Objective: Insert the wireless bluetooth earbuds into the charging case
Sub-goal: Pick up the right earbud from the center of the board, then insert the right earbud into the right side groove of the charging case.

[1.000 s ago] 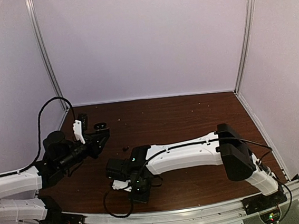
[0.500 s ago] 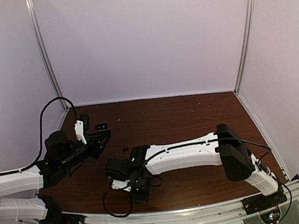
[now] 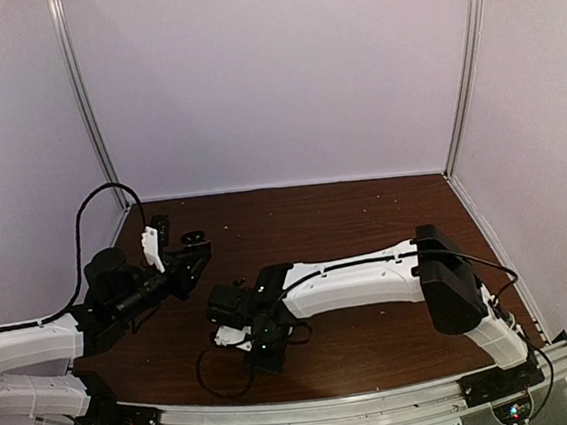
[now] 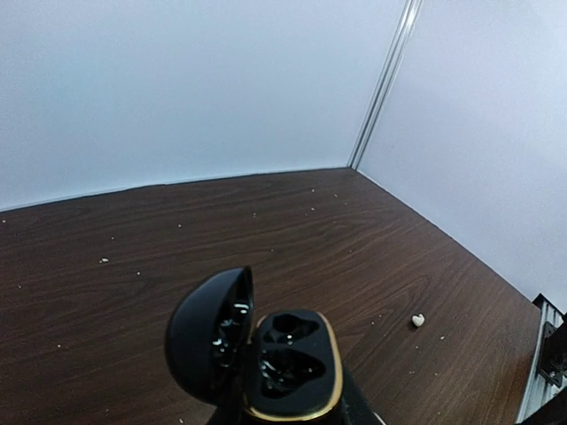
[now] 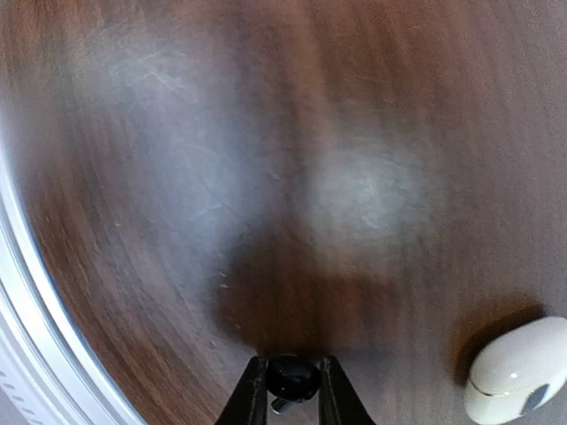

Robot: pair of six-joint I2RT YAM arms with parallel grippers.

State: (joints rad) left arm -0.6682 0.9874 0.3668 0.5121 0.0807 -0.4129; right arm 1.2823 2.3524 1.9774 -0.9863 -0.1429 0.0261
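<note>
My left gripper (image 3: pixel 189 257) is shut on an open black charging case (image 4: pixel 288 363) with a gold rim. Its lid (image 4: pixel 213 336) stands up on the left, and both sockets look empty. The fingers are hidden under the case. My right gripper (image 5: pixel 293 390) is shut on a black earbud (image 5: pixel 293 377) and holds it just above the table, near the front edge (image 3: pixel 262 350). A closed white case (image 5: pixel 518 370) lies to its right; it is hidden in the top view (image 3: pixel 230 335). The white earbuds are not in view.
A tiny dark thing (image 3: pixel 238 280) lies on the brown table between the two grippers. A small white bit (image 4: pixel 417 320) lies on the wood right of the black case. The metal front rail (image 5: pixel 22 336) curves along the left of the right wrist view. White walls enclose the table.
My right gripper has shifted a little away from the front edge and closed on the black earbud. My left gripper has edged slightly forward with the case.
</note>
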